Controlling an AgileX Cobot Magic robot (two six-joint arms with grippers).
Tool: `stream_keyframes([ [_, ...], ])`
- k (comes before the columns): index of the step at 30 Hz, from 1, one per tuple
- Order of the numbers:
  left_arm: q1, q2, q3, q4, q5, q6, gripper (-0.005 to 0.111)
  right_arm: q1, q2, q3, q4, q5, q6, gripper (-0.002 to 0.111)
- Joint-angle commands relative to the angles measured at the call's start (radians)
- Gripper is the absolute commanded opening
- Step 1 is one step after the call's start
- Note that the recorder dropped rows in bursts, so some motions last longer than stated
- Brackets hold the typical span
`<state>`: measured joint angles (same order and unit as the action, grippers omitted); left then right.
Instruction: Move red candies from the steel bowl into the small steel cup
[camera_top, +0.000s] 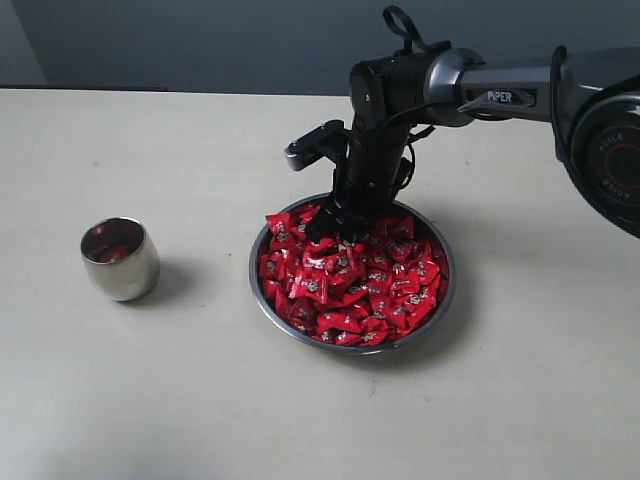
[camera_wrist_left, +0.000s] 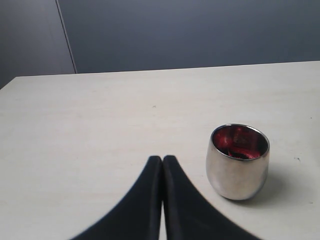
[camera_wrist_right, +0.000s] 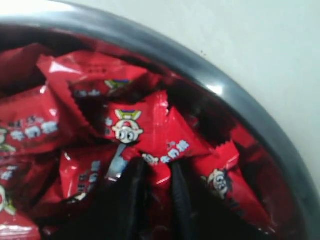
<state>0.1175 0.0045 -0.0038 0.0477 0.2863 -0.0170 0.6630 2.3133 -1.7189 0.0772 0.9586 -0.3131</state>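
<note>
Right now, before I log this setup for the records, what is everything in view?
table: one, pale, under everything
steel bowl: one, shiny steel, on the table, right of centre in the exterior view
small steel cup: one, polished steel, upright, left of the bowl and apart from it; red shows inside
red candies: many, red wrappers, heaped in the bowl
left gripper: one, black, fingers together, over the table near the cup
right gripper: one, black, down in the bowl, fingers closed on one candy
</note>
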Motion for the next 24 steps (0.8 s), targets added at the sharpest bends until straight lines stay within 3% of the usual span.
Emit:
stream_keyframes([
  [1, 0.001, -0.004, 0.004, -0.002, -0.002, -0.002, 0.000, -0.004, -0.003, 0.002, -0.011, 0.023, 0.002, 0.007],
  [24, 0.001, -0.004, 0.004, -0.002, -0.002, -0.002, 0.000, -0.004, -0.106, -0.001, -0.027, 0.010, 0.025, 0.007],
])
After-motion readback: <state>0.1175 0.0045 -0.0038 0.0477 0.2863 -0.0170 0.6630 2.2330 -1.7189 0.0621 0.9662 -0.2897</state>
